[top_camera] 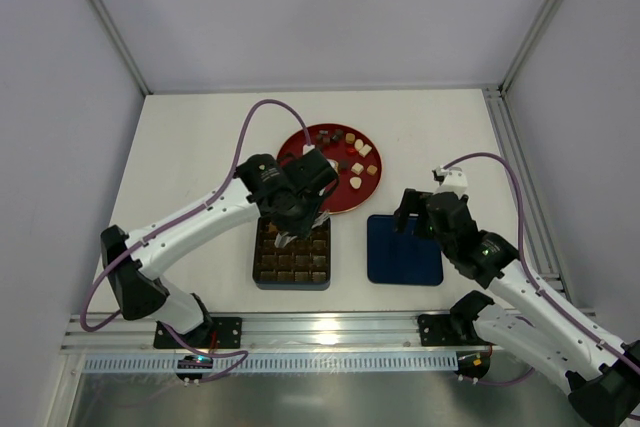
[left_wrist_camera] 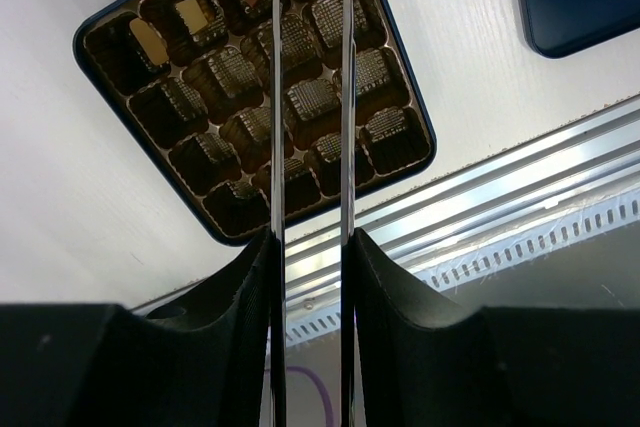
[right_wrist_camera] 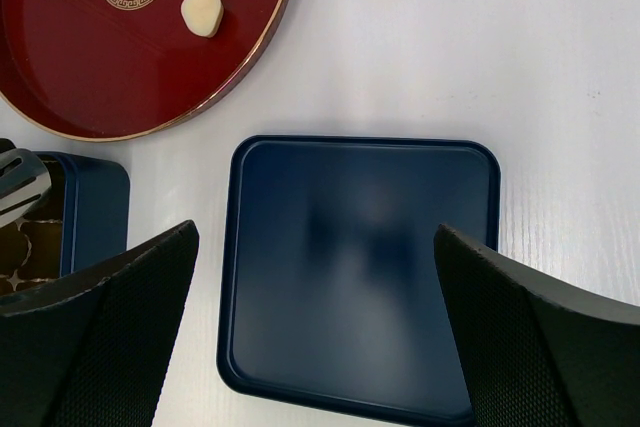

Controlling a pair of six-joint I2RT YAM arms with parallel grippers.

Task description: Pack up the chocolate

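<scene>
Left gripper hangs over the far part of the blue box, its two thin blades a narrow gap apart and pointing down into the cells. The blade tips run out of the left wrist view, where a dark piece sits between them, so I cannot tell whether it is gripped or already lying in its cell. The far row of the box holds a few chocolates, cream, tan and reddish. Most other cells show only a ribbed floor and look unfilled.

The loose chocolate lies on the red plate, just beyond the box, far and slightly right of the left gripper. Those pieces are small and blocky with no clear long axis, so the blades' heading should matter little. The left arm is plainly the nearer one for the plate-to-box run.

The right gripper stands spread wide and empty above the dark blue lid, which lies flat just right of the box, near and right of the plate.
</scene>
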